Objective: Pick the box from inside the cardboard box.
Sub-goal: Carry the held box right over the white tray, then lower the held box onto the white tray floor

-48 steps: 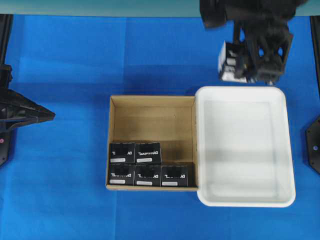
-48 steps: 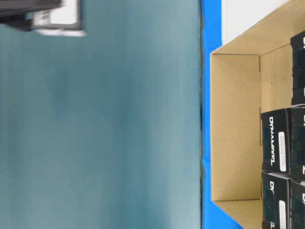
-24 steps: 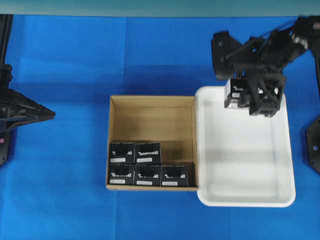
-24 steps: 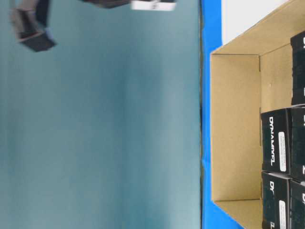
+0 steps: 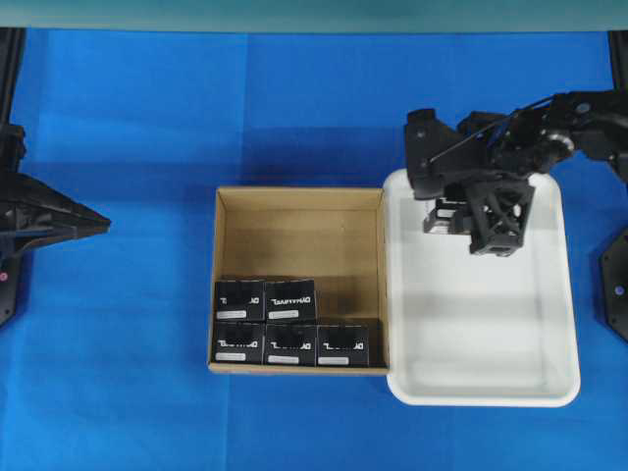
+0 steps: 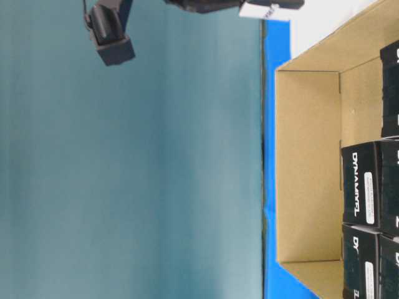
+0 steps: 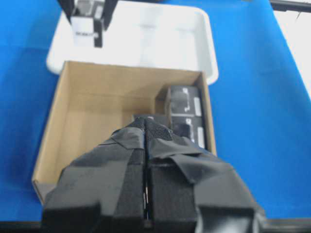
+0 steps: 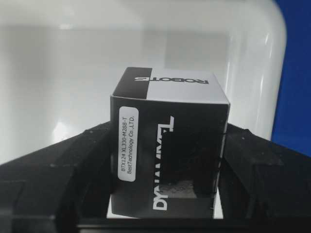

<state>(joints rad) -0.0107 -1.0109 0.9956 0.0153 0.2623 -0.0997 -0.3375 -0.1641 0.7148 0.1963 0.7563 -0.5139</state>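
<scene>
Box (image 8: 170,160) clamped in right claw (image 5: 469,218) over white tray (image 5: 564,294) near far rim; left claw (image 7: 146,170) together.

Five black cartons (image 5: 290,322) are sitting in one cardboard box (image 5: 298,211); a sixth box (image 8: 167,164) is hanging over one white tray (image 5: 480,385) at right. Two grippers are showing.
</scene>
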